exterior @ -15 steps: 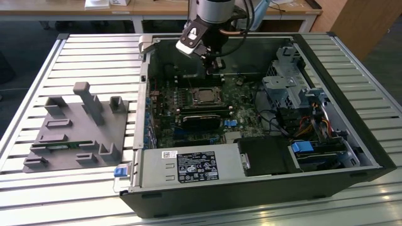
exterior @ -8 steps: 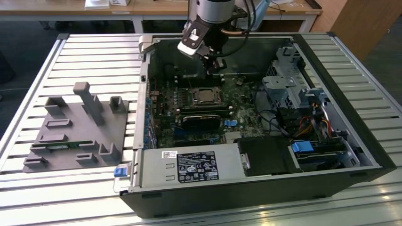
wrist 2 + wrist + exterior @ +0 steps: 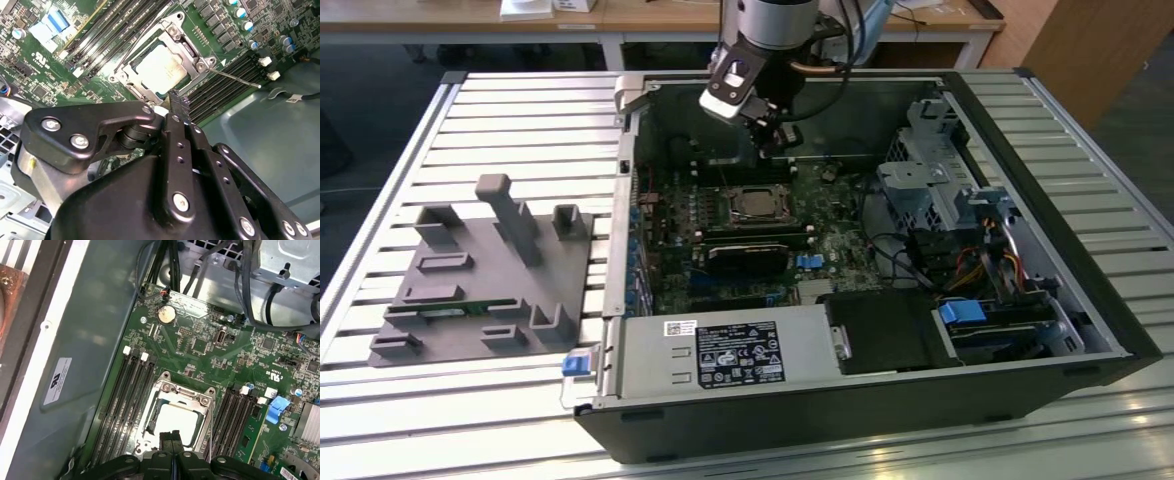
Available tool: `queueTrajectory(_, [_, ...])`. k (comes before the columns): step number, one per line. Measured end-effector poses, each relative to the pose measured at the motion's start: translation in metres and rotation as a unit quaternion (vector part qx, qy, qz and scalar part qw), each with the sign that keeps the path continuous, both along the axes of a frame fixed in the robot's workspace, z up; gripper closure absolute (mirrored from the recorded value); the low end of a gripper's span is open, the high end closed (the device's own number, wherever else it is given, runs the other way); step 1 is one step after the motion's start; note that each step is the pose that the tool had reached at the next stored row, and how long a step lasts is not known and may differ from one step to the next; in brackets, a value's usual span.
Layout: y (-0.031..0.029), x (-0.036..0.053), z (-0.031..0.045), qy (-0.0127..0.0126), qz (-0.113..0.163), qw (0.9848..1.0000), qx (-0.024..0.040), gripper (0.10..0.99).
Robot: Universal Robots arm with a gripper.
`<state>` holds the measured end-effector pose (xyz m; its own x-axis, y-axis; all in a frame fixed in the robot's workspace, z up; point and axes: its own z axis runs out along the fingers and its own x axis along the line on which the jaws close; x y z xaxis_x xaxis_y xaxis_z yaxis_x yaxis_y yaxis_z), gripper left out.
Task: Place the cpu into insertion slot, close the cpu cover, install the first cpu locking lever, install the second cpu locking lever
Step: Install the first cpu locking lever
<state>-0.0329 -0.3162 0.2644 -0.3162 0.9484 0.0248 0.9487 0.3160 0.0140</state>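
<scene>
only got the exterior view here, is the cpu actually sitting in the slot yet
Observer: yes, in both wrist views the cpu lies flat in it.
Operator: cover up or down
Observer: the first wrist view shows the cpu cover down around it, the metal top showing through its window.
Operator: gripper carrying anything
Observer: no, in the second wrist view the gripper is shut on nothing, its tips near the cover's edge.

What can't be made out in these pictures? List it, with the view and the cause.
- First wrist view: the gripper hides one edge of the cpu and cpu cover.
- Second wrist view: the gripper hides one corner of the cover.
- Exterior view: too small to tell whether the cover is latched.
</scene>
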Motion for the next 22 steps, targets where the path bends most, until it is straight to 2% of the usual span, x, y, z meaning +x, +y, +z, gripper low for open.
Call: queueTrajectory(22, [0.0,0.0,0.0,0.0,0.038,0.9993,0.0,0.98])
